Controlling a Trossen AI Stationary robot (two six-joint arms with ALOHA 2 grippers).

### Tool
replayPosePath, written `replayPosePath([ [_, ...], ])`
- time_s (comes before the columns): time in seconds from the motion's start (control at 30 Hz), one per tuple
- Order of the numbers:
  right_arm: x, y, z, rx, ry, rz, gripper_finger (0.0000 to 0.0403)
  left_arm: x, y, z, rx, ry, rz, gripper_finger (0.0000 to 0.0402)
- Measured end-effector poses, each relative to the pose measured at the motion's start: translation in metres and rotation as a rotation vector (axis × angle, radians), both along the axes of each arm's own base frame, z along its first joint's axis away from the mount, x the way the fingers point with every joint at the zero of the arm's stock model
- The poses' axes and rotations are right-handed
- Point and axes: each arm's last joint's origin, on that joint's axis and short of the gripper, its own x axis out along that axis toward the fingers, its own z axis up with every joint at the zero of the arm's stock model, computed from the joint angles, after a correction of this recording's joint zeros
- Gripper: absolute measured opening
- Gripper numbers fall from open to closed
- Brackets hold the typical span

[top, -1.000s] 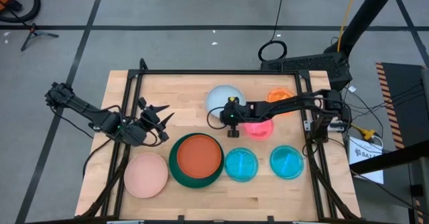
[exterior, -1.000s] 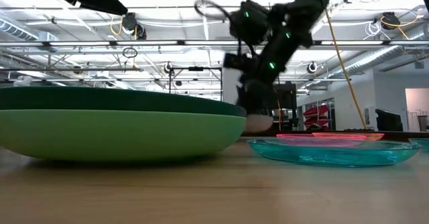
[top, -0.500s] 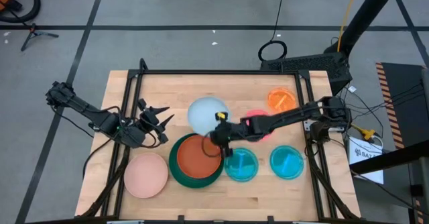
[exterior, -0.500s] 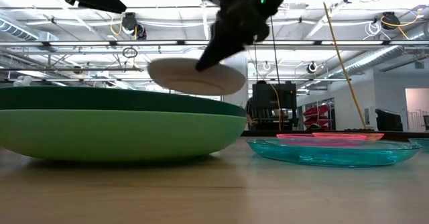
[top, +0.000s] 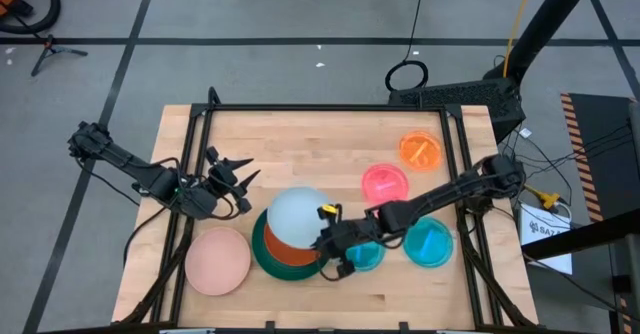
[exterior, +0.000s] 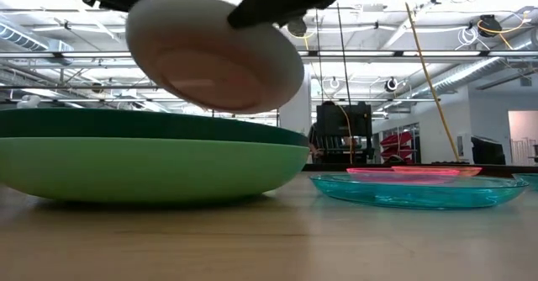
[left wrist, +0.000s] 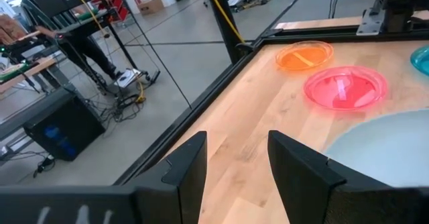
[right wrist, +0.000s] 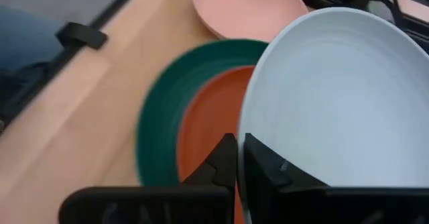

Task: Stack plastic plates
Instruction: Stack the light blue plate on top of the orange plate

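My right gripper (top: pixel 327 240) pinches the pale blue plate (top: pixel 298 217) by its rim, tilted above the rust orange plate (top: pixel 287 254). Placing step; next I'd level, lower, release. Left gripper (top: pixel 232 179) waits beside that stack, fingers parted, empty.

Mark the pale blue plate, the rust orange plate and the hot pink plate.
pale blue plate (top: pixel 297 214), high view, its centre.
rust orange plate (right wrist: pixel 208 133), right wrist view, exposed inner surface.
hot pink plate (top: pixel 385 184), high view, its centre.
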Motion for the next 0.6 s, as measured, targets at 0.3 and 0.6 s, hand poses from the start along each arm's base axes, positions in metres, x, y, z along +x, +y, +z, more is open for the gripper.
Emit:
replayPosePath([
  [0.3,0.004,0.019,-0.026,-0.009,0.039,0.038,0.0006,0.001,-0.001,0.002,-0.015,-0.029,0.0,0.0165],
  [0.6,0.01,0.019,-0.045,-0.015,0.081,0.025,0.0016,0.001,-0.001,0.002,-0.007,-0.023,-0.003,0.0165],
])
